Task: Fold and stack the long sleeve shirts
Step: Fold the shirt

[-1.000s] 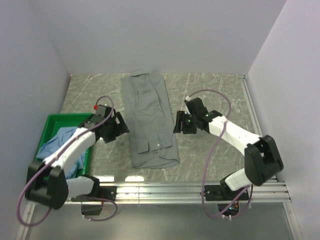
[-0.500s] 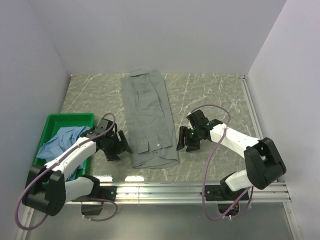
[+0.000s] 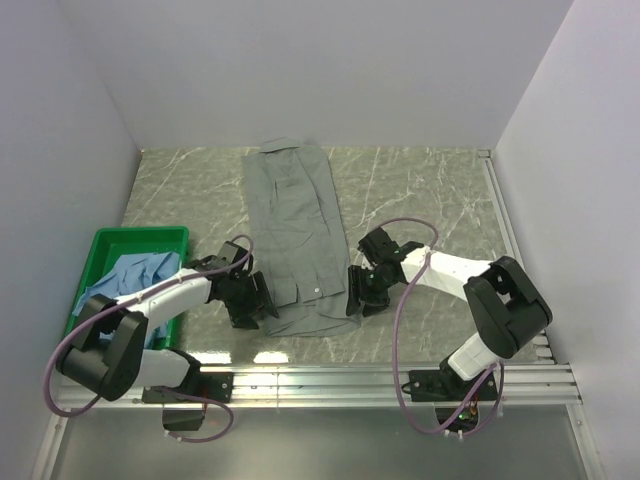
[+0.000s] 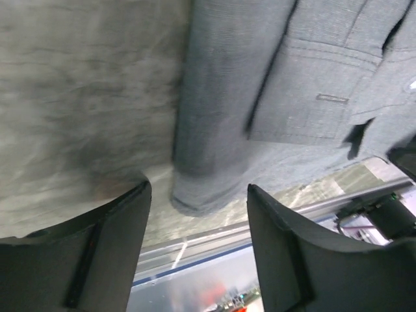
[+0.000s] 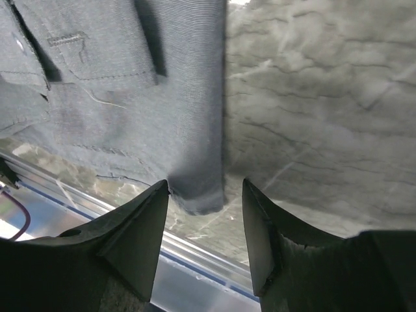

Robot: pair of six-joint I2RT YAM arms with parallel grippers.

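Jaws apart, our left pincer (image 3: 256, 306) and right pincer (image 3: 357, 298) flank the grey-green shirt (image 3: 297, 235).
Soft, limp cloth; we would pinch the hem corners (image 4: 195, 190) just ahead of each pincer.

Grey-green shirt (image 3: 298, 240): collared button-up, laid flat mid-table (image 3: 420, 190), folded lengthwise into one long narrow strip. Collar at the far end, close to the back wall; hem end at the near edge. The strip leans slightly, its near end drifting right. Sleeves are folded in on top (a cuff with its buttonhole shows in the wrist views, plus one small pale button near the hem). Both long edges are smooth rolled folds; the near corners are rounded.

Light blue shirt (image 3: 125, 280): unfolded, crumpled in a heap inside the green bin (image 3: 140, 234) at the near left. Well apart from the grey-green one.
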